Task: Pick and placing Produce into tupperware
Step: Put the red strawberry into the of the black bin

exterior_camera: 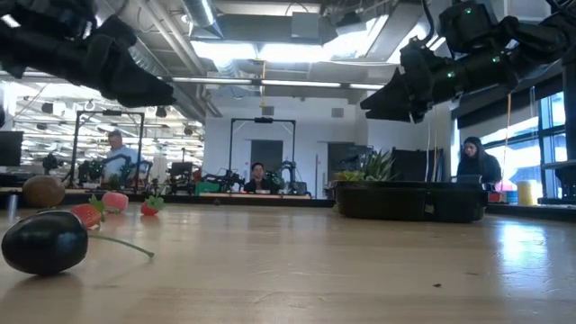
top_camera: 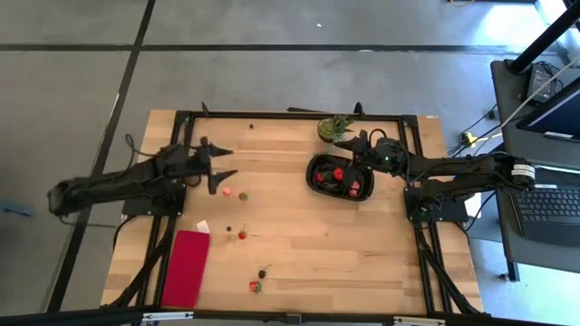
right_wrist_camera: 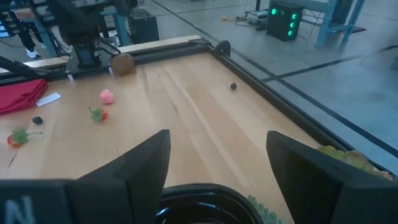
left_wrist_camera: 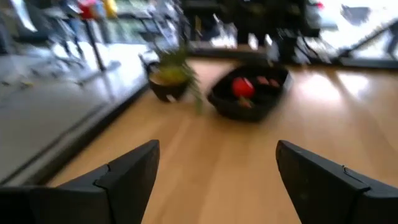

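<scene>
We find the black oval tupperware [top_camera: 337,176] on the right half of the wooden surface [top_camera: 299,254], near the far edge, its long axis running from the far-left toward the near-right in the high view. It holds red produce pieces [top_camera: 338,174] and a pink piece near its right end.

The right gripper [top_camera: 360,145] hangs above the far rim of the tupperware, fingers spread and grasping nothing; the right wrist view shows the tupperware's rim between its two fingers [right_wrist_camera: 137,168], with bare wood beyond. The left gripper [top_camera: 220,167] hovers over the left half of the surface, also released and empty.

Loose produce lies well apart across the middle and near zones: a pink piece [top_camera: 227,191] just beside the left gripper, a small green-topped piece [top_camera: 243,195], a red strawberry [top_camera: 242,234], a dark berry [top_camera: 262,273] and another strawberry [top_camera: 256,286] near the front edge. A red cloth [top_camera: 186,267] lies along the near-left edge. A potted plant [top_camera: 333,129] stands at the far edge, just beside the tupperware.

Open wood separates the two grippers.

Only the low view shows the dark berry's thin stem [exterior_camera: 121,244]; only the low and right wrist views show a brown round piece [right_wrist_camera: 123,63] near the left arm's base.
</scene>
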### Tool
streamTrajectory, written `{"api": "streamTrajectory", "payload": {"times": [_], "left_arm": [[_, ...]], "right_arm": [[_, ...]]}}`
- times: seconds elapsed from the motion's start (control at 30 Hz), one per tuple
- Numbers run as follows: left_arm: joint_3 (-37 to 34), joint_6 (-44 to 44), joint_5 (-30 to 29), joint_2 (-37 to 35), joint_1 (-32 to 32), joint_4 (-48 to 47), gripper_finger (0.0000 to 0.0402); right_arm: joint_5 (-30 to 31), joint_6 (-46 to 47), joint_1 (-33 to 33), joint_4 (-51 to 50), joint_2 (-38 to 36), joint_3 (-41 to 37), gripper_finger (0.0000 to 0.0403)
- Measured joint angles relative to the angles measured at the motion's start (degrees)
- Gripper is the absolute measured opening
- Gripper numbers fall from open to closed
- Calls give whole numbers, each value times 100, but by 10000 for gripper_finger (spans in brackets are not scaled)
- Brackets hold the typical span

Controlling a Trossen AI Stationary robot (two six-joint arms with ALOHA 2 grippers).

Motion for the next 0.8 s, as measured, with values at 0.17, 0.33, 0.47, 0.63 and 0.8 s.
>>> {"api": "streamTrajectory", "payload": {"times": [0.17, 0.33, 0.47, 0.63, 0.8], "left_arm": [[317, 79, -238, 980, -523, -7, 315], [480, 14, -420, 1744, -1029, -3, 315], [495, -32, -417, 2100, -1501, 67, 315], [495, -615, -405, 2369, -2175, 69, 315], [495, -909, -1197, 2579, -2607, 47, 315]], "right_arm": [[0, 2, 0, 0, 2, 0, 268], [0, 0, 2, -5, 2, 0, 268], [0, -4, 2, -14, 2, 0, 268], [0, -11, 2, -61, 2, 0, 268], [0, -11, 2, -88, 3, 0, 268]]}}
